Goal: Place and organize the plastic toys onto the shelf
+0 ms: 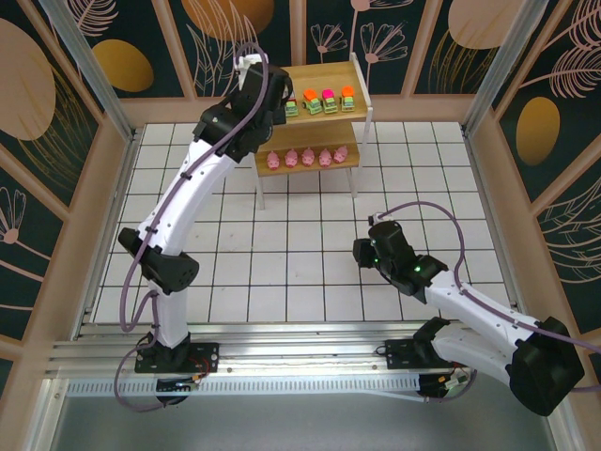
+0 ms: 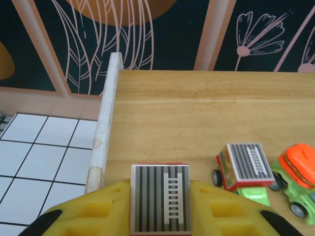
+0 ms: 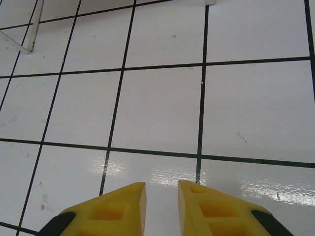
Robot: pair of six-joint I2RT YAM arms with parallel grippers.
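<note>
My left gripper (image 2: 160, 189) is shut on a toy vehicle (image 2: 160, 201) with a grey striped top, held at the left end of the shelf's upper board (image 2: 187, 108). Two more vehicles stand to its right, one grey-topped (image 2: 246, 164) and one orange-topped (image 2: 298, 169). From above, the left gripper (image 1: 280, 103) reaches over the shelf (image 1: 319, 75), where a row of vehicles (image 1: 329, 100) lines the upper tier. Several pink pigs (image 1: 307, 159) line the lower tier. My right gripper (image 1: 362, 252) is shut on nothing, low over the white tiles (image 3: 157, 98), its fingertips (image 3: 133, 196) slightly apart.
The shelf's white side rail (image 2: 106, 123) runs along the left edge of the upper board, with tiled floor below it. A thin white shelf leg (image 3: 33, 27) stands far ahead of the right gripper. Patterned walls (image 1: 84, 56) enclose the tiled table.
</note>
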